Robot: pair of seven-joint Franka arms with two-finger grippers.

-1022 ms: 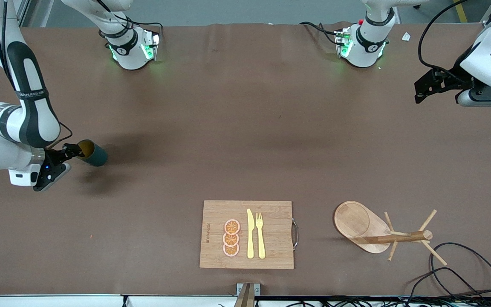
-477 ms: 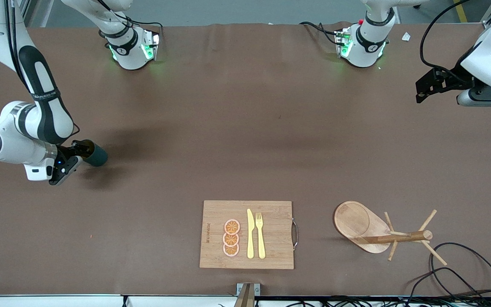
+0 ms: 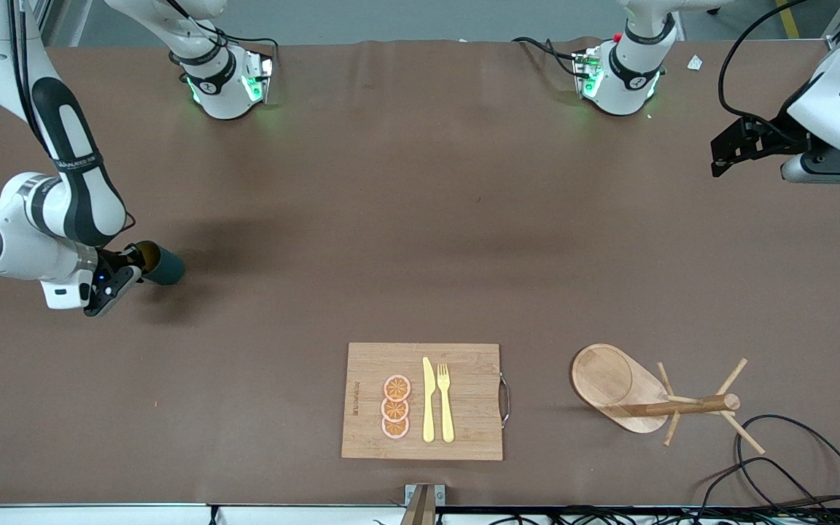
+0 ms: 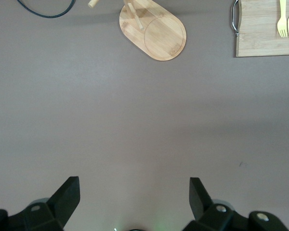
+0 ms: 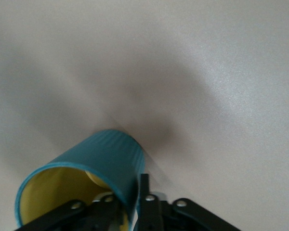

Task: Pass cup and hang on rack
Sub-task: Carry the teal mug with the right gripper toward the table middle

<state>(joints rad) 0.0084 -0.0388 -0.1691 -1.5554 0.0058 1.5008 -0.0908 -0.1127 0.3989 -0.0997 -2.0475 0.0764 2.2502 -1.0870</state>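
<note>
Jaws of the right gripper pinch the cup's rim; left gripper gapes.

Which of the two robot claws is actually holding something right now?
The right claw, at the right arm's end of the table: it pinches the teal cup's rim. The left claw is open over bare table, holding nothing.

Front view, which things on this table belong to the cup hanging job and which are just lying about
Job:
cup, held by right gripper
rack
left gripper, waiting open

Lying about:
cutting board
knife
fork
orange slices
</note>
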